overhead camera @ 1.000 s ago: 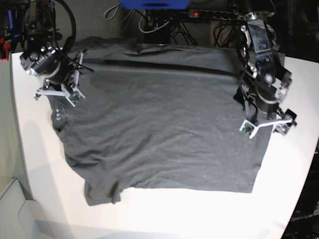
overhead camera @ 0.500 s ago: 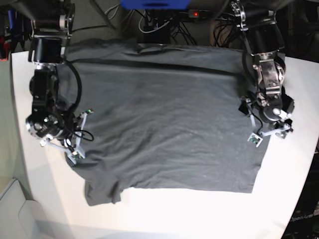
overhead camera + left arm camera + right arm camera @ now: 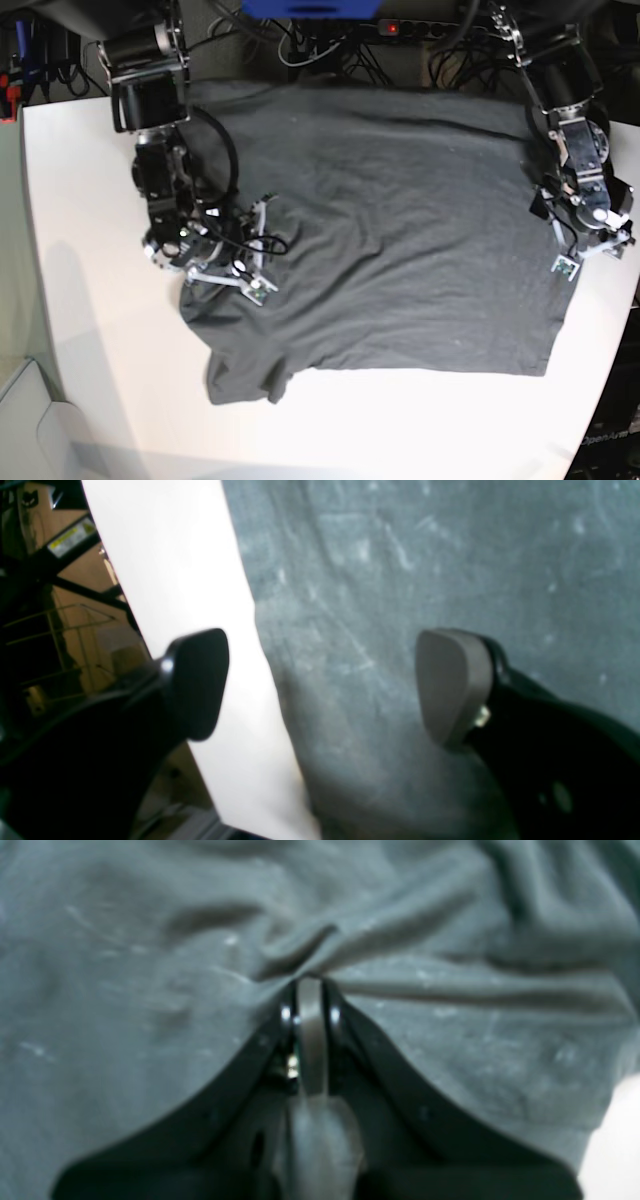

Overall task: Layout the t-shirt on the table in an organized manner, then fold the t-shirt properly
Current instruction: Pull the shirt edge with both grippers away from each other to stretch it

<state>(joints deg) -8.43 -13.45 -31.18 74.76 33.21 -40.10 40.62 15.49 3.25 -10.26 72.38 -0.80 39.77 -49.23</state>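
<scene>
Layout step, judged unfinished. Shirt (image 3: 400, 230) lies spread on table (image 3: 90, 330), dark grey, puckered at its right side, near hem bunched. Right gripper (image 3: 310, 990) presses on the cloth, shut and empty. Left gripper (image 3: 320, 680) is spread, straddling the shirt edge. Next: pull the pucker flat.

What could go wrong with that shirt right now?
The right gripper is shut and empty, pushing on the t-shirt; pushing further could bunch it into more wrinkles. The left gripper hangs open over the shirt's edge by the table, so it might close on nothing and miss the cloth.
</scene>
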